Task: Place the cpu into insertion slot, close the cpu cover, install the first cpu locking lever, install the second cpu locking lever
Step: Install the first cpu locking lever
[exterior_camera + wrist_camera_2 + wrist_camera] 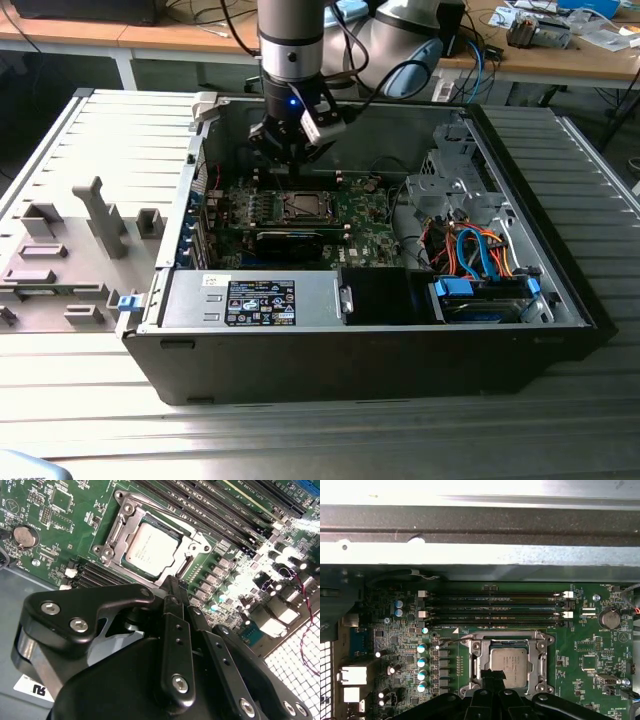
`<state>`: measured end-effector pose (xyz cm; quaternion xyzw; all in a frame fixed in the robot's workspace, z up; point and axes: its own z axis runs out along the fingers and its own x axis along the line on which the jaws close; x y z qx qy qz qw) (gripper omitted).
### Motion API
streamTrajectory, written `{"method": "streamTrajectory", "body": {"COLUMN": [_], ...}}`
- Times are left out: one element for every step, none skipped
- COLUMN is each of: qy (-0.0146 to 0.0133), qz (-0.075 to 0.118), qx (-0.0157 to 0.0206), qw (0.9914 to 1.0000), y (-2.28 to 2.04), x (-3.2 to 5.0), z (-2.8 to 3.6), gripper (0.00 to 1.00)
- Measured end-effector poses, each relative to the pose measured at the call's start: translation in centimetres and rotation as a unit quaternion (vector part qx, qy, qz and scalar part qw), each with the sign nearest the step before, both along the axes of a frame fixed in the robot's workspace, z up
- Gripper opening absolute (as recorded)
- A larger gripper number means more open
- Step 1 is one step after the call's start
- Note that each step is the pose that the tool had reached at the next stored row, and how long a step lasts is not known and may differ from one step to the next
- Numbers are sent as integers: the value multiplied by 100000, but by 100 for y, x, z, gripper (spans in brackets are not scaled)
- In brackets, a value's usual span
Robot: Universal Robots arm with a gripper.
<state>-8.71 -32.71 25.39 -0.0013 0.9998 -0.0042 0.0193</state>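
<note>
Just beyond the gripper's (172,587) fingertips, the cpu (151,550) lies flat in the slot (187,565) on the green board (45,510), silver top bare. The fingers (175,630) are pressed together, holding nothing, beside the chip's edge in both wrist views.

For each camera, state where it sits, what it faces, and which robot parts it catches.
Exterior view: off the arm, looking down into the open computer case; shows the arm and gripper above the motherboard.
First wrist view: on the arm, facing the cpu in its slot.
Second wrist view: on the arm, closer, oblique; gripper beside the cpu.
Both wrist views share cpu and gripper.
</note>
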Motion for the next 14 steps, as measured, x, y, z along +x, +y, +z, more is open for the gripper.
{"method": "streamTrajectory", "body": {"qy": [1,1,0,-1,-1,0,2,1,1,0,0,-1,0,-1], "qz": [2,-3,3,0,3,7,5,4,4,5,5,2,5,1], "qx": [-1,-2,0,0,1,-2,-1,0,0,-1,0,-2,-2,-1], "qw": [100000,100000,100000,100000,100000,100000,100000,100000,100000,100000,100000,100000,100000,100000], "y": [0,0,0,0,0,0,0,0,0,0,0,0,0,0], "x": [-9,-20,-30,-33,-35,-38,-39,-40,-42,-43,-44,-46,-46,-46], "z": [0,0,0,0,0,0,0,0,0,0,0,0,0,0], "gripper": [11,11,11,11,11,11,11,11,11,11,11,11,11,11]}}
